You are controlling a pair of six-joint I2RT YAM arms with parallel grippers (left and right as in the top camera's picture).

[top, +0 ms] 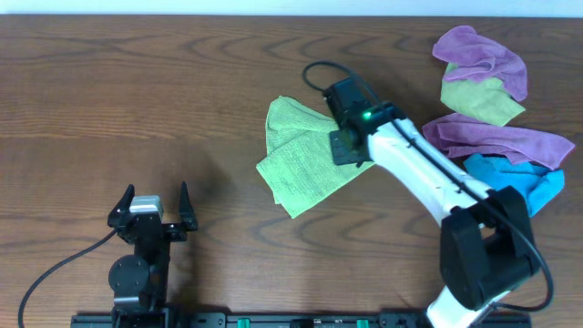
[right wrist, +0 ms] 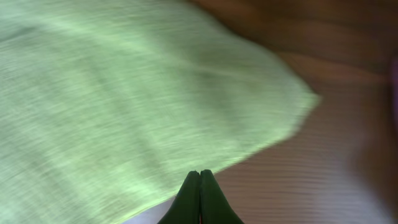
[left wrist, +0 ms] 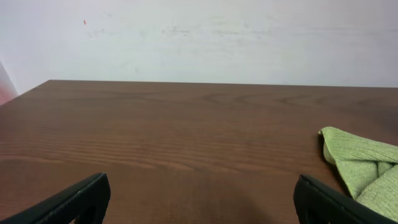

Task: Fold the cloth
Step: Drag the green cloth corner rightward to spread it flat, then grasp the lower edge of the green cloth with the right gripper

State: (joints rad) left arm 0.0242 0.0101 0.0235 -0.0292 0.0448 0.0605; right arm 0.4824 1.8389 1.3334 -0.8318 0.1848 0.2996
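Note:
The light lime-green cloth (top: 301, 157) lies on the wooden table (top: 137, 91) near the middle, with one layer doubled over another. My right gripper (top: 342, 146) sits low over the cloth's right edge. In the right wrist view its fingers (right wrist: 199, 177) are pressed together, tips at the cloth's (right wrist: 124, 93) near border, and no fabric shows between them. My left gripper (top: 153, 199) rests at the front left, far from the cloth, jaws wide open and empty. In the left wrist view the left gripper (left wrist: 202, 186) frames bare wood, with the cloth (left wrist: 360, 165) at the right edge.
A pile of other cloths lies at the right: a purple one (top: 483, 53) over a duller olive-green one (top: 478, 102), another purple one (top: 496, 137) and a blue one (top: 515, 178). A black cable (top: 319, 73) loops behind the right wrist.

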